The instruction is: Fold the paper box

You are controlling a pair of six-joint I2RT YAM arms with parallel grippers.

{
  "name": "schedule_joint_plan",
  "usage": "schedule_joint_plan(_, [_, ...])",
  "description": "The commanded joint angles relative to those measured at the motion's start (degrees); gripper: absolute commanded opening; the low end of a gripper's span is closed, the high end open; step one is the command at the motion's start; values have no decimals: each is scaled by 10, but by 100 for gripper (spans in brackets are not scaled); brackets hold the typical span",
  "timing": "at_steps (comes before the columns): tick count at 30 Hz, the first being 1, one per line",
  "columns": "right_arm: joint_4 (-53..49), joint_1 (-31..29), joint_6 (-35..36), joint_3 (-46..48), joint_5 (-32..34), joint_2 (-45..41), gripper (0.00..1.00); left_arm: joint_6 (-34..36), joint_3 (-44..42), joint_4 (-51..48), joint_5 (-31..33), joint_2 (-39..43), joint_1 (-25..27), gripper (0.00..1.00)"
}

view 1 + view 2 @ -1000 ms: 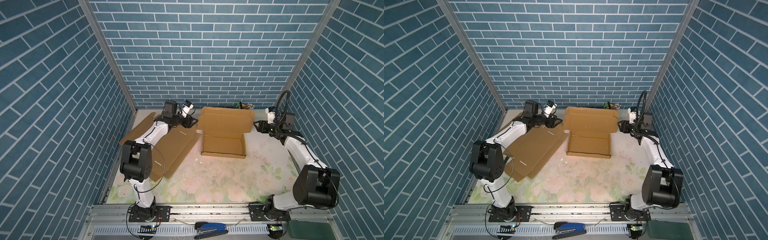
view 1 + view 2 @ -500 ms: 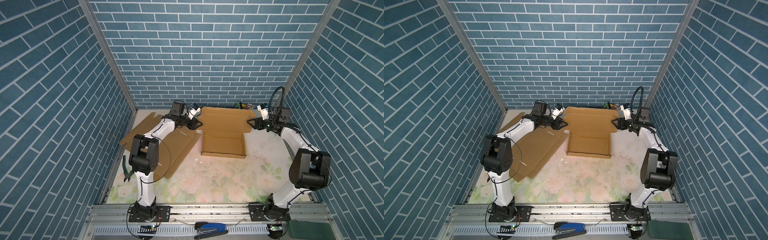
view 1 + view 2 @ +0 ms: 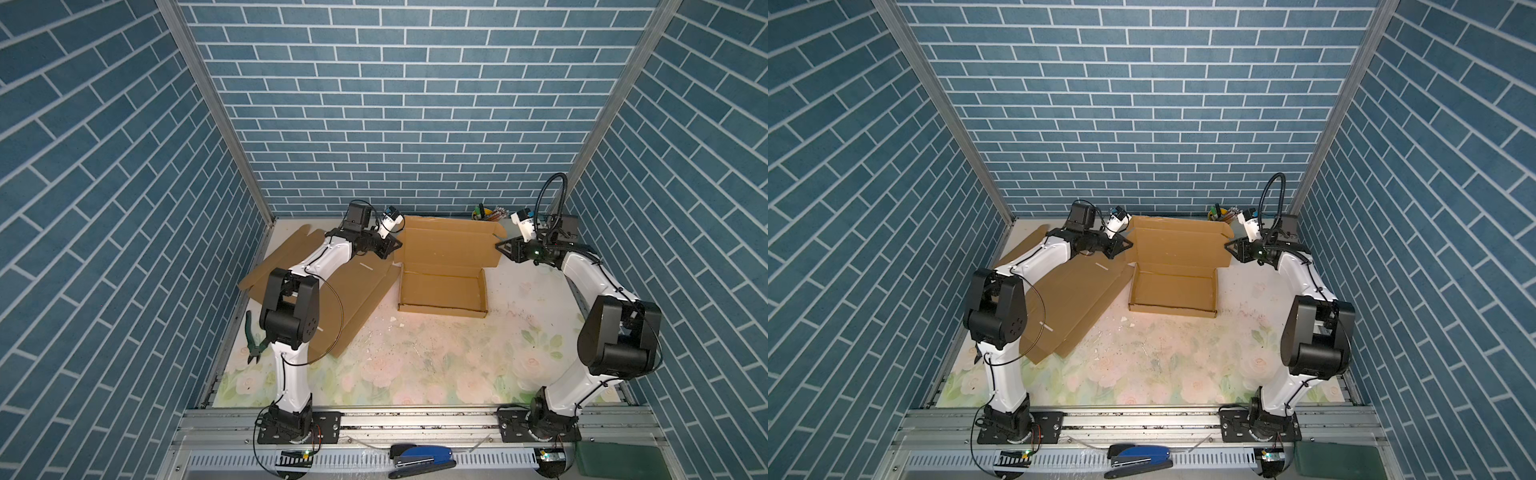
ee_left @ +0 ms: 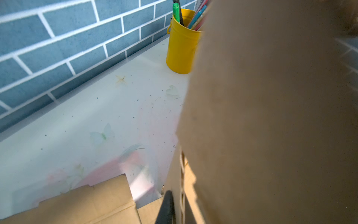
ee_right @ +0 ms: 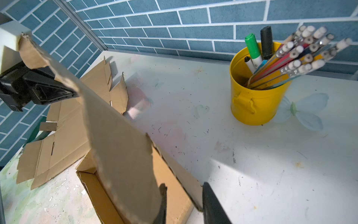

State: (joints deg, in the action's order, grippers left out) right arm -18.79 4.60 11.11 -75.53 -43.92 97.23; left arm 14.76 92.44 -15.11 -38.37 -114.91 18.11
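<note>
The brown paper box sits at the back middle, its tray (image 3: pixel 442 291) open and its lid (image 3: pixel 449 243) tilted up behind it. My left gripper (image 3: pixel 394 244) is shut on the lid's left edge. In the left wrist view one dark finger (image 4: pixel 166 205) lies against the cardboard and the other shows just right of its edge. My right gripper (image 3: pixel 500 245) is at the lid's right edge. Its fingers (image 5: pixel 211 203) stand apart, with the lid's side flap (image 5: pixel 184 178) between them.
Flat cardboard sheets (image 3: pixel 345 291) lie left of the box under my left arm. A yellow pen cup (image 5: pixel 251 93) stands at the back wall near my right gripper. Green pliers (image 3: pixel 251 340) lie at the left edge. A blue stapler (image 3: pixel 419 455) rests on the front rail.
Both grippers have moved inward to the lid's two side edges. The left one has closed on the left edge. The right one's fingers have narrowed around the side flap.
</note>
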Motion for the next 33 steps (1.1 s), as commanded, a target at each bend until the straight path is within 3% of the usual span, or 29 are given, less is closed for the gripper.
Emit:
schedule_joint_plan(1, [-17, -12, 35, -17, -6, 0, 24, -9, 0, 3, 0, -2, 5, 3])
schedule_joint_plan(5, [3, -30, 25, 6, 25, -15, 18, -30, -29, 36, 31, 17, 14, 0])
schedule_joint_plan(14, [165, -77, -60, 122, 130, -81, 0, -127, -150, 203, 154, 76, 31, 0])
schedule_joint_plan(20, [276, -122, -114, 203, 207, -125, 0, -203, -232, 320, 208, 110, 55, 0])
schedule_joint_plan(33, [416, -210, -211, 318, 347, -174, 0, -256, -320, 414, 243, 129, 89, 1])
